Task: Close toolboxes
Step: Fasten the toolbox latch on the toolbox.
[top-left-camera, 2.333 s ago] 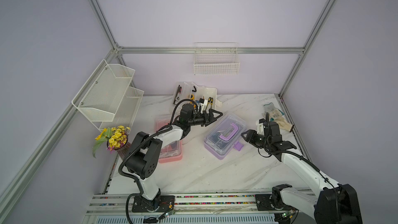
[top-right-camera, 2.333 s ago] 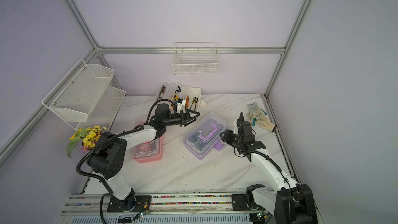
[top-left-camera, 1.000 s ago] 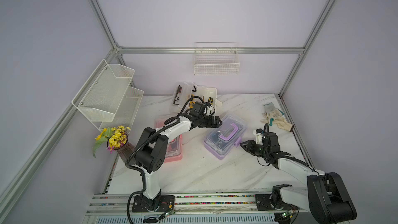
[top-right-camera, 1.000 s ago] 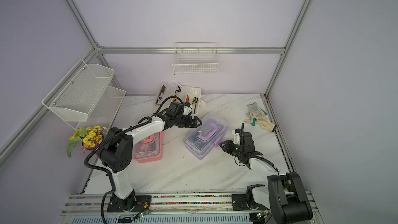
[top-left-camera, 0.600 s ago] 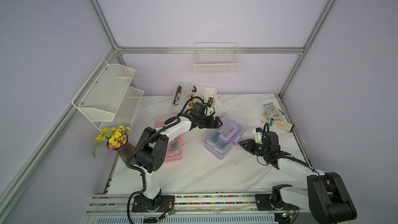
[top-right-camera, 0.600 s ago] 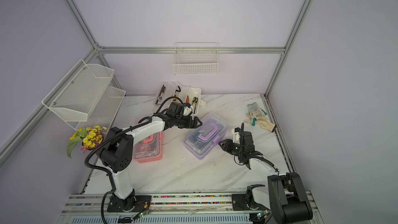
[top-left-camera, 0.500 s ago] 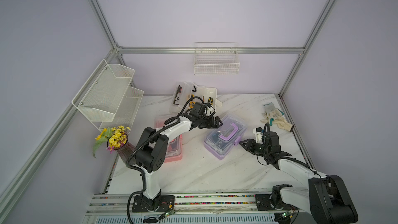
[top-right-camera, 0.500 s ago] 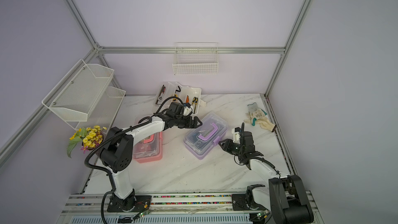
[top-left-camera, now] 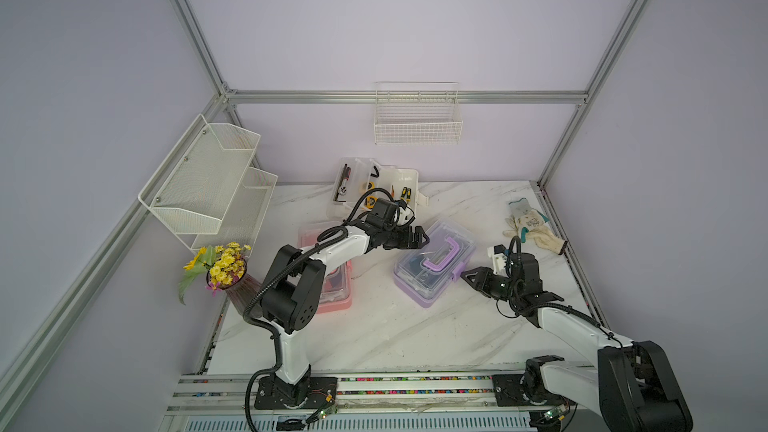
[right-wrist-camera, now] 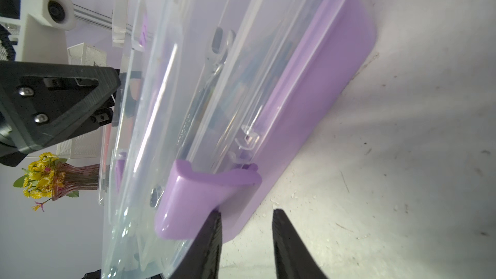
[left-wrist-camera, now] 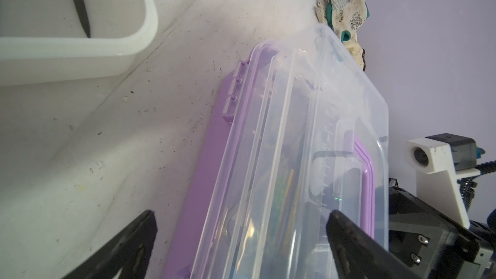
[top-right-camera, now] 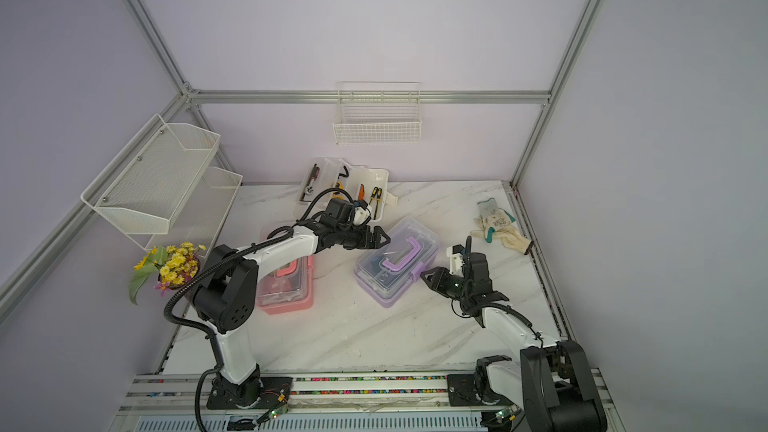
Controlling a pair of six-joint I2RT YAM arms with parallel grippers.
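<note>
The purple toolbox (top-left-camera: 434, 265) (top-right-camera: 395, 263) lies mid-table with its clear lid down and its purple handle (top-left-camera: 442, 253) flat on top. My left gripper (top-left-camera: 419, 238) (left-wrist-camera: 241, 213) is open, and its fingers straddle the far-left edge of the lid (left-wrist-camera: 308, 143). My right gripper (top-left-camera: 465, 274) (right-wrist-camera: 247, 212) is narrowly open at the box's near-right side. One fingertip (right-wrist-camera: 214, 218) touches the underside of the purple latch (right-wrist-camera: 209, 191), the other hangs over bare table. The pink toolbox (top-left-camera: 338, 284) lies lid-down under my left arm. The white toolbox (top-left-camera: 374, 187) stands open at the back with tools inside.
A work glove (top-left-camera: 530, 228) lies at the far right edge. A vase of yellow flowers (top-left-camera: 226, 274) stands at the left edge below a white mesh shelf (top-left-camera: 208, 184). A wire basket (top-left-camera: 417, 118) hangs on the back wall. Marble table (top-left-camera: 395, 326) stretches in front of the boxes.
My left gripper came down onto the purple lid's far edge and has stayed there. My right arm dropped low and its fingers crept up to the purple latch.
</note>
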